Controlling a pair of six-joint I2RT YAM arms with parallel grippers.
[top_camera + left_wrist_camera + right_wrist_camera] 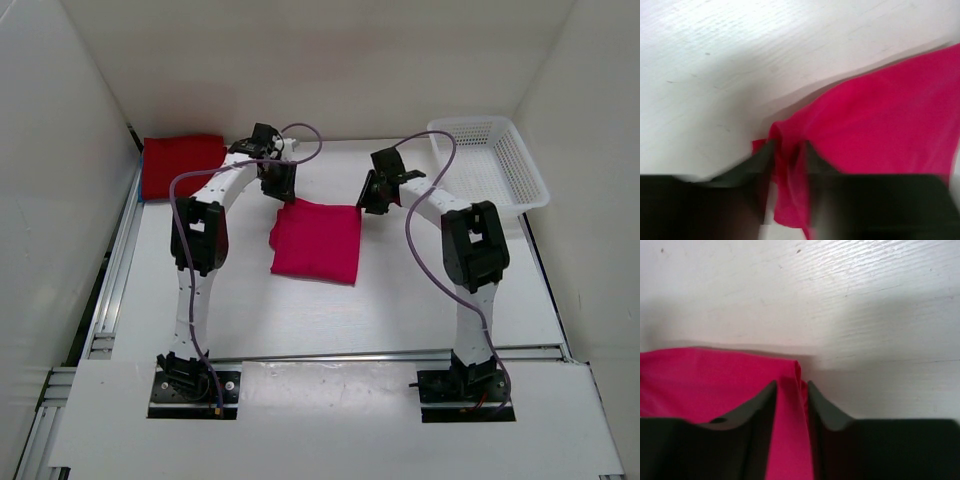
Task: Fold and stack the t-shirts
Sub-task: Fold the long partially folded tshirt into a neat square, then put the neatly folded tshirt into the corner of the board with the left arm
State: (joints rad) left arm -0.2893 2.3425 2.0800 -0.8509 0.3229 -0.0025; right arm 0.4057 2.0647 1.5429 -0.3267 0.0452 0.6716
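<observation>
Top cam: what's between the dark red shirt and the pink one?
The left arm's forearm and the left gripper, which sits at the pink shirt's far-left corner; otherwise bare table. This shows in the top view.

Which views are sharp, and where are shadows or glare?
Top view: sharp, evenly lit. Left wrist view: blurred, the pink shirt smeared at its edges, its shadow soft on the table. Right wrist view: sharper, table grain clear, glare upper right, a grey shadow band beyond the shirt.
</observation>
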